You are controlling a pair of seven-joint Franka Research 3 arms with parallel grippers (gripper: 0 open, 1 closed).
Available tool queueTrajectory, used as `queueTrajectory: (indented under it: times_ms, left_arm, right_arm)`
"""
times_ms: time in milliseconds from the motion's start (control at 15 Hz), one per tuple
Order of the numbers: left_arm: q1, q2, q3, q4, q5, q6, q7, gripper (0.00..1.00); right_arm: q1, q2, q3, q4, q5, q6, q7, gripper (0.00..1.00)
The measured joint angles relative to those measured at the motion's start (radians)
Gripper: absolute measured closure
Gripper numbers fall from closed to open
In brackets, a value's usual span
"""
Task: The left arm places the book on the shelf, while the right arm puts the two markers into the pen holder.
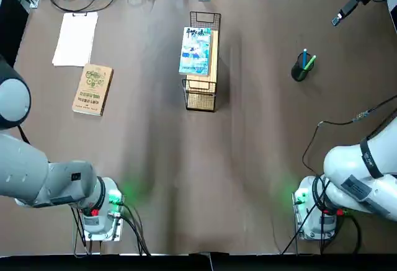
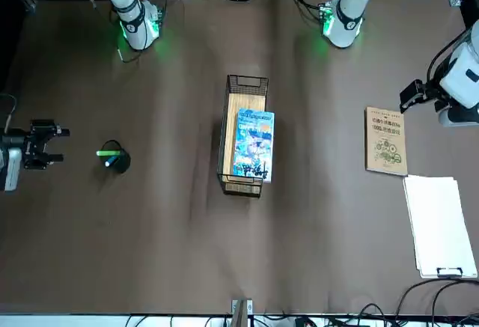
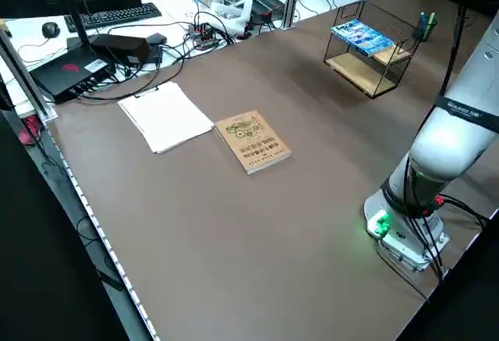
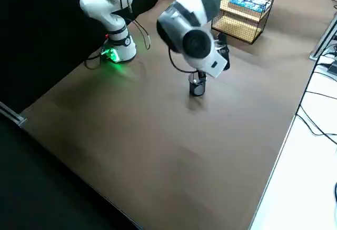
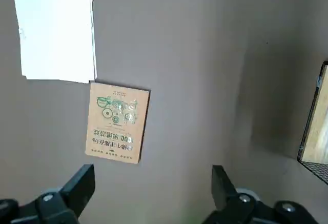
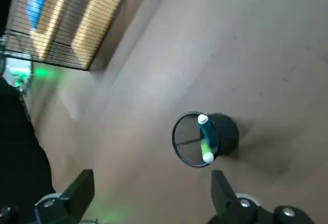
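Left gripper (image 5: 154, 190): fingers wide apart, nothing between them, over the table (image 5: 179, 131) near the kraft-brown book (image 5: 118, 123), which sits left of centre in the left wrist view. Right gripper (image 6: 152, 193): also spread wide and empty, upper right of the top view, above and apart from the pen holder (image 6: 225, 134). Blue marker (image 6: 207, 129) and green marker (image 6: 206, 152) both lean inside the cup (caps up, looks fine). Book (image 1: 195, 51) lies cover up on the upper plank of the shelf (image 1: 203, 102), upper middle of the top view, one long edge slightly past the plank's side. Both placements look done, so the step in hand is probably just clearing out. Do it well: keep both grippers empty and high, draw the right one off without sweeping over the marker tops (a nudge could tip the cup), keep the left clear of the mesh, don't re-grip anything. If the book needs squaring, one light push inward, no more.
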State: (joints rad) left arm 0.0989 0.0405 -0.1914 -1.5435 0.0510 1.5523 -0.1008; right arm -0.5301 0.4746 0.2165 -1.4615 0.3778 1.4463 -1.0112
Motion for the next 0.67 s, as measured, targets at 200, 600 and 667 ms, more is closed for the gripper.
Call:
queueTrajectory:
  times_ms: [200, 600, 667]
  left_arm:
    - [0.002, 0.000, 0.000, 0.000, 0.000, 0.000, 0.000, 0.00]
    - [0.003, 0.000, 0.001, 0.000, 0.000, 0.000, 0.000, 0.00]
    - [0.004, 0.000, 0.002, 0.001, 0.000, 0.000, 0.000, 0.00]
  right_arm:
    - [0.055, -0.030, 0.000, 0.006, -0.107, 0.000, 0.116, 0.00]
    - [0.178, -0.124, 0.001, 0.010, -0.248, -0.002, 0.383, 0.00]
    - [0.213, -0.137, -0.009, 0.010, -0.250, -0.003, 0.442, 0.00]
